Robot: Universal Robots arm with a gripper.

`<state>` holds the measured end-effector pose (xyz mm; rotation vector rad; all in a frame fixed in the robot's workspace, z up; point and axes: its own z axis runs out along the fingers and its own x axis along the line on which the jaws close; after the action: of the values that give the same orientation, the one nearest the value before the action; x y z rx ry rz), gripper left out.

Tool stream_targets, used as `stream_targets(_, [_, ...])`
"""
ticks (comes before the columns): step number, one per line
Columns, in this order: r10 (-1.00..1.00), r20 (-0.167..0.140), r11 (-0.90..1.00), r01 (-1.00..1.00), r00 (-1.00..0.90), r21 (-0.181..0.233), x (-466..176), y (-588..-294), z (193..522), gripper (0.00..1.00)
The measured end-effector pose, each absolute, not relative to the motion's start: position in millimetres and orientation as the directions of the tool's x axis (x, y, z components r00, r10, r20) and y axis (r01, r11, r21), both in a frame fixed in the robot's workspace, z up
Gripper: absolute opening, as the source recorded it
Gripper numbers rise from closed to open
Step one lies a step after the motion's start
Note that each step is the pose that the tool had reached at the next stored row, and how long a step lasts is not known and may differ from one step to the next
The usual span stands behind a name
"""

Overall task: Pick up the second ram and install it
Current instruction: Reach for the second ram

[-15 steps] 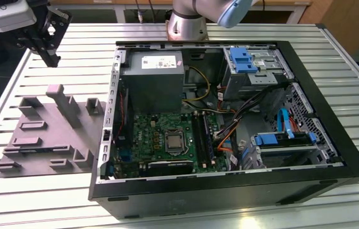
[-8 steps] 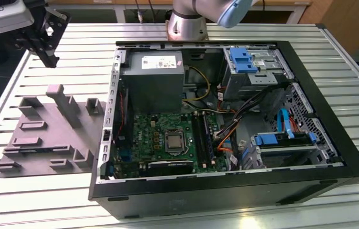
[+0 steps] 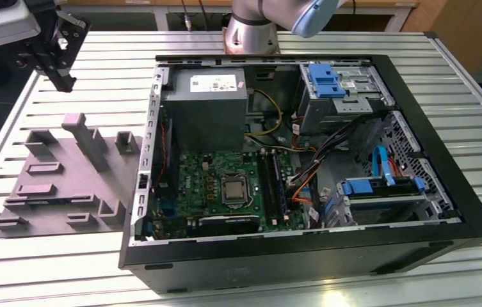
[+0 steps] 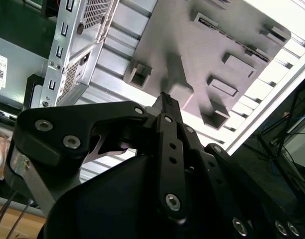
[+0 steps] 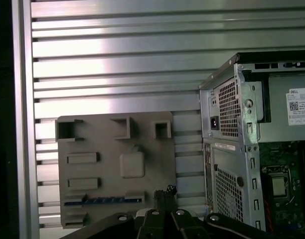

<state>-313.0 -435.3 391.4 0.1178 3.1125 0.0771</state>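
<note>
Pose: gripper (image 3: 64, 82) hangs above the bench (image 3: 223, 48) near its edge at the exterior view's left, tilted down toward the grey tray (image 3: 61, 185), well clear of it. Its fingertips (image 5: 165, 193) are pressed together on nothing. On the tray, the second ram (image 5: 103, 200) stands on edge in a long slot along one tray edge. An open computer case (image 3: 411, 236) stands beside the tray.

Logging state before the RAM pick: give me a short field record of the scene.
end effector: shut, holding nothing, raised clear of the tray
second ram: standing in a slot of the grey tray
PC case: open, beside the tray on the slatted table
processor: seated on the motherboard
</note>
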Motion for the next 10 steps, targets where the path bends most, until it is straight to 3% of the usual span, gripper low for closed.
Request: stream_targets(10, [0.076,-0.024,0.996,0.075,-0.997,0.05,-318.4,-436.5,390.8,0.11])
